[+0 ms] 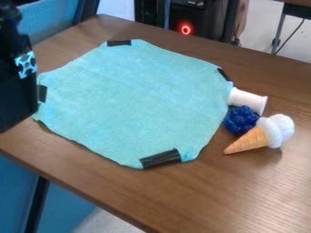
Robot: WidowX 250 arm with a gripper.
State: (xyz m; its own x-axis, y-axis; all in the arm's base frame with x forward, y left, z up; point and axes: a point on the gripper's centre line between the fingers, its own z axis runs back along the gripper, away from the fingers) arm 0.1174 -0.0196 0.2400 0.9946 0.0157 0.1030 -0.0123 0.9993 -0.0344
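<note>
Relation: turquoise cloth [133,98] lies spread flat on worktop [224,191]; contact with tool cannot be told. Long axis of cloth: none distinct. Black tape strips [160,158] at cloth edges. Beside cloth, on right side: white spool-shaped piece [247,100], blue lumpy piece [241,120], toy ice-cream cone [258,135], cone tip directed back toward cloth. Pose: tool roughly upright. Tool state, spread or pressed together: cannot tell.

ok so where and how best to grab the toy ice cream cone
Probably from above, across the tan wafer part of the toy ice cream cone: it lies on its side, and that part is slimmer than the white scoop.
</note>
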